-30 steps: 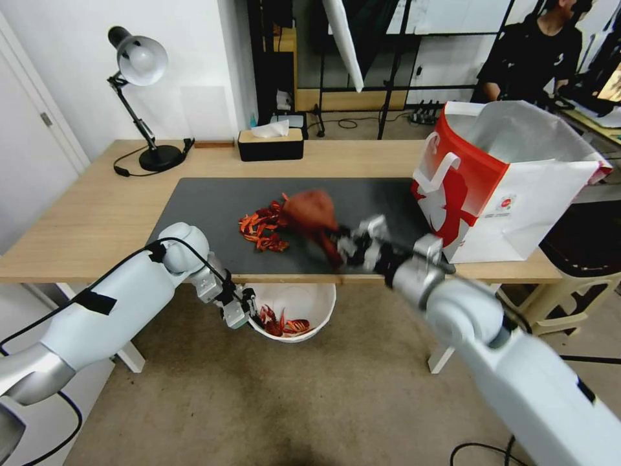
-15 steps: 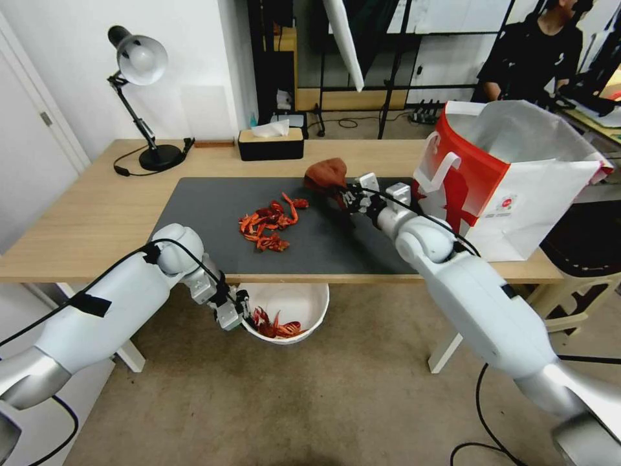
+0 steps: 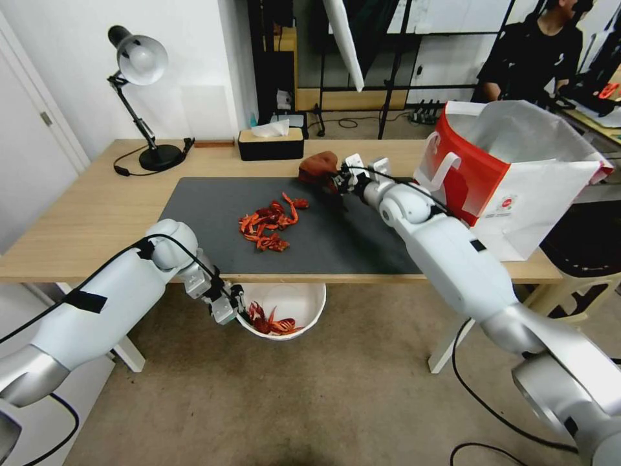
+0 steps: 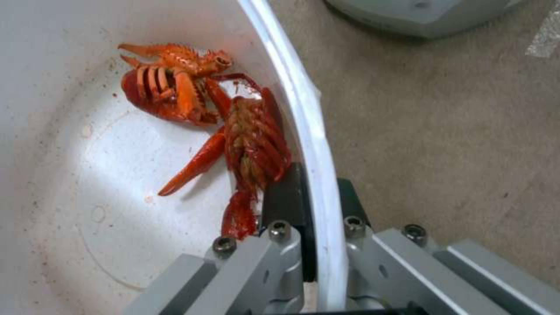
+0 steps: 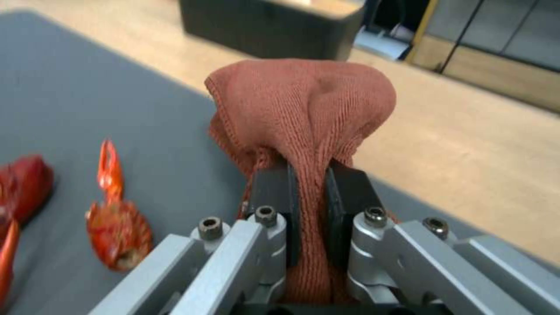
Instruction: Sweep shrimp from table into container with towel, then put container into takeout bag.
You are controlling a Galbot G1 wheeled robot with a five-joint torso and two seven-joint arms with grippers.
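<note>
Shrimp [image 3: 270, 224]: loose pile on the grey mat [image 3: 362, 239], nearer the robot than the right fingers and to their left, well apart; more pieces in the bowl [image 4: 245, 144], just beside the left fingers.
Bowl [image 3: 301, 304]: white, held below the near bench edge, under the pile.
Left fingers [image 3: 234, 304]: closed on the bowl rim [image 4: 315, 144], one pad inside the wall, one outside.
Towel [image 3: 318, 166]: rust-red, bunched, sticking out past the right fingertips at the mat's far edge.
Right fingers [image 3: 341, 178]: pinched tight on the towel [image 5: 303, 131], both black pads pressing the cloth.
Bag [image 3: 517, 181]: red and white, upright and open-topped on the bench [image 3: 90, 213], to the right of the right fingers.
Tissue box [image 3: 270, 144]: black, beyond the right fingers, to their left.
Lamp [image 3: 139, 65]: far left of the bench.
</note>
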